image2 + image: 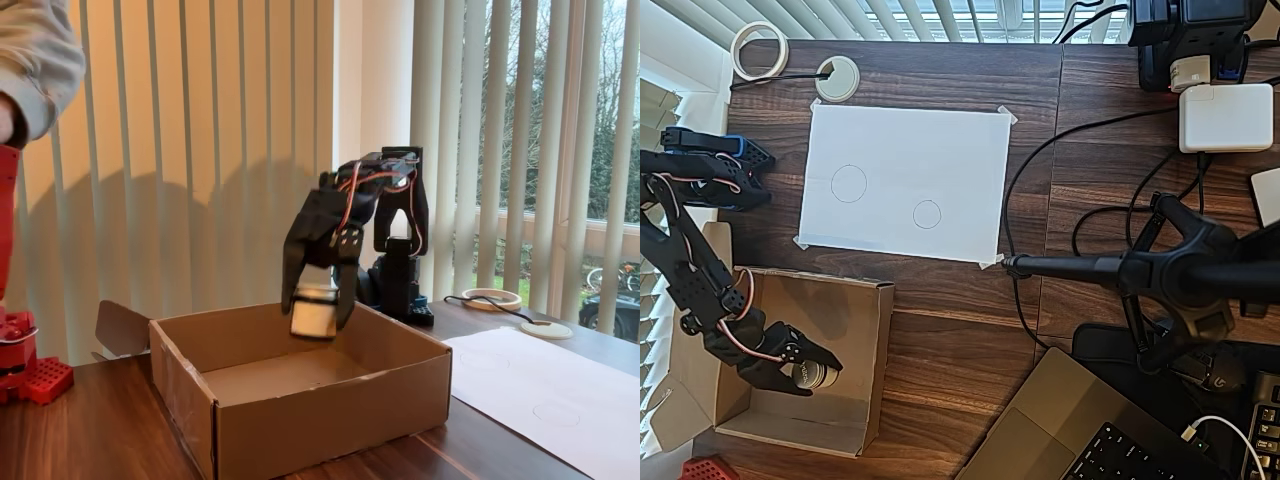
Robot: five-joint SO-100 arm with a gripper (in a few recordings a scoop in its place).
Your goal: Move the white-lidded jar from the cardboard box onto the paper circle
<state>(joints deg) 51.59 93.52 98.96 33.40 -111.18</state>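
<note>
The white-lidded jar (812,374) (314,315) is held between the black fingers of my gripper (825,372) (315,318), which is shut on it. In the fixed view the jar hangs tilted above the floor of the cardboard box (875,350) (330,410), about level with the box's rim. The box is at the lower left of the overhead view. The paper circle (927,214) (556,410) is the smaller pencil ring on the white sheet (940,150), up and to the right of the box, with nothing on it.
A larger pencil circle (848,183) lies left of the small one. A tape roll (760,50) and a white grommet (837,78) sit beyond the sheet. A black camera stand (1140,268), cables, a charger (1225,117) and a laptop (1090,430) crowd the right side.
</note>
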